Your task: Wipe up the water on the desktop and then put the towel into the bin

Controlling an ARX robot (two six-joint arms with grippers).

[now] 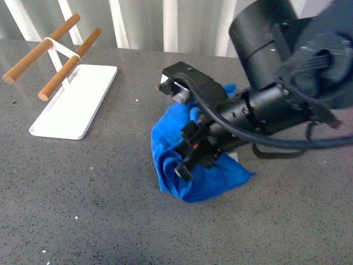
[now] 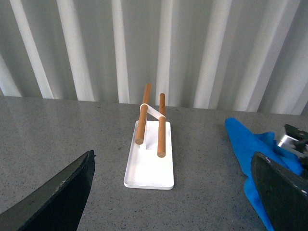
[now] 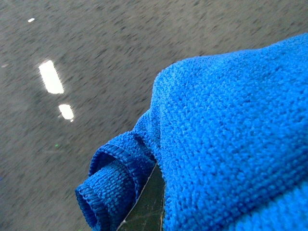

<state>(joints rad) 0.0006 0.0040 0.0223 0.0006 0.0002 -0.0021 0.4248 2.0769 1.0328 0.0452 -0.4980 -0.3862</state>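
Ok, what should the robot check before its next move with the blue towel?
1. Right gripper on the towel: ok, it is down in the bunched cloth.
2. Grip firmly closed: ok, the jaws are closed on the towel.
3. Water left on the desktop: cannot tell, only bright glare spots show.
4. Left gripper out of the way: ok, open, empty, apart from the towel.
5. White tray clear of the towel: ok, they are apart.
6. Bin location: cannot tell, no bin is in view.

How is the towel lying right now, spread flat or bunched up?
Bunched up: the towel sits in a crumpled heap on the desktop, one stitched edge rolled over.
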